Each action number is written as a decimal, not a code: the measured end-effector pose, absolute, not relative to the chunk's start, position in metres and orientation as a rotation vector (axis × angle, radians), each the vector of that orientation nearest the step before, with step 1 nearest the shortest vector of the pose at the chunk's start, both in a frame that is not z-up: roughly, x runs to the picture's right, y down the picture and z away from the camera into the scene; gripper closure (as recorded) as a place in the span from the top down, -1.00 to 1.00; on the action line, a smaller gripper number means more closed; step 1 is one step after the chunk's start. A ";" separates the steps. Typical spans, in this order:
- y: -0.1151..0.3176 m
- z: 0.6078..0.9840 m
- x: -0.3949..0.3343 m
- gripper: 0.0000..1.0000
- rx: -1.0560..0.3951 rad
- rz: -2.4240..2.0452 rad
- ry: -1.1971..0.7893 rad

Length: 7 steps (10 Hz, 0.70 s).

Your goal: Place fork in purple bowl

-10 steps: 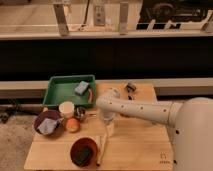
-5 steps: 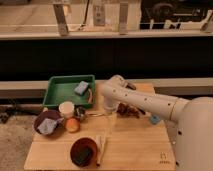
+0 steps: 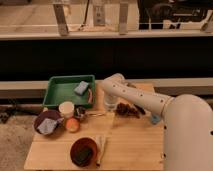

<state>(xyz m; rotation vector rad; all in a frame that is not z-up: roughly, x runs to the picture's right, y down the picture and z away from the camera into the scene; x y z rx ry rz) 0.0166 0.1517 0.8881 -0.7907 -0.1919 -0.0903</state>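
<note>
The purple bowl (image 3: 47,123) stands at the table's left edge with a pale grey thing inside it. The slim silver fork (image 3: 95,114) lies flat on the wood between the white cup and my gripper, near a small dark round object (image 3: 80,111). My gripper (image 3: 109,106) points down just right of the fork, beside the green tray's right front corner. The arm (image 3: 131,94) bends in from the right.
A green tray (image 3: 62,95) holds a blue sponge (image 3: 81,88). A small white cup (image 3: 66,108) and an orange ball (image 3: 73,124) sit near the purple bowl. A reddish-brown bowl (image 3: 84,151) and a cream stick utensil (image 3: 100,150) are in front. Dark items (image 3: 129,109) lie to the right.
The arm has moved only a little, staying near the tray's right side. The gripper now hangs next to the fork.
</note>
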 end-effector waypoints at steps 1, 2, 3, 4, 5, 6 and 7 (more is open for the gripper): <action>0.153 0.891 0.015 0.38 -0.790 -0.065 -0.211; 0.154 0.893 0.014 0.20 -0.793 -0.044 -0.232; 0.158 0.896 0.013 -0.03 -0.794 -0.013 -0.271; 0.160 0.897 0.014 -0.22 -0.781 0.003 -0.297; 0.160 0.898 0.012 -0.40 -0.778 0.004 -0.305; 0.161 0.898 0.011 -0.64 -0.778 0.001 -0.306; 0.161 0.897 0.011 -0.85 -0.779 0.002 -0.306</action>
